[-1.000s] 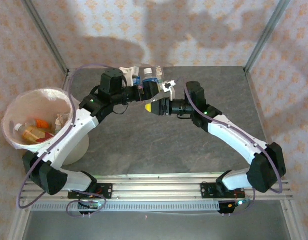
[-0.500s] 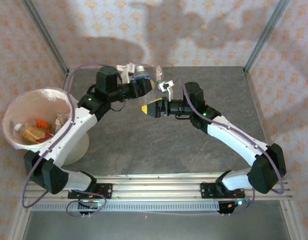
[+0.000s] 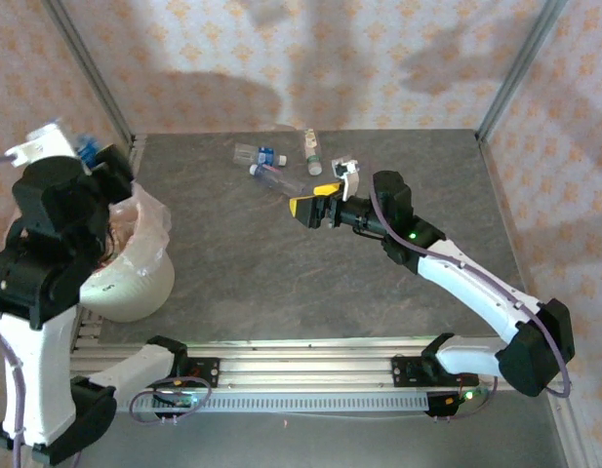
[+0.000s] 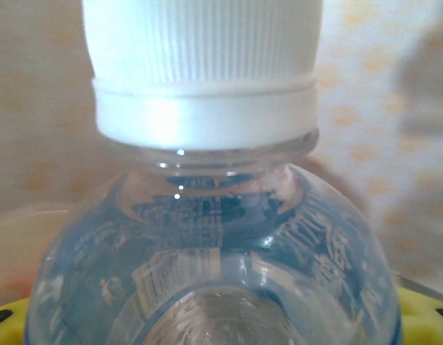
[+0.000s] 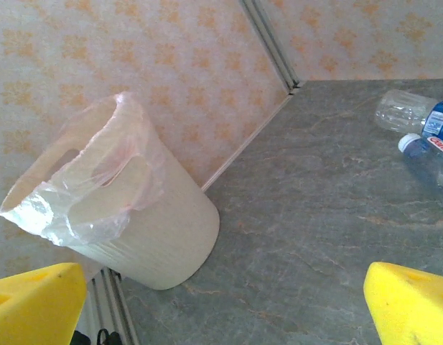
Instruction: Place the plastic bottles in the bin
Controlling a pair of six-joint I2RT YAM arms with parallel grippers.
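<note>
Within the left pincer (image 4: 210, 323) sits a bottle (image 4: 207, 215).

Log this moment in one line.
left gripper: holding clear bottle near bin | right gripper: open, empty | three bottles on table

No wording is fully legible. The lying bottle (image 5: 411, 111) has a blue label (image 5: 442, 119) with white marks too small to read; print on the gripped bottle (image 4: 214, 287) is blurred.
</note>
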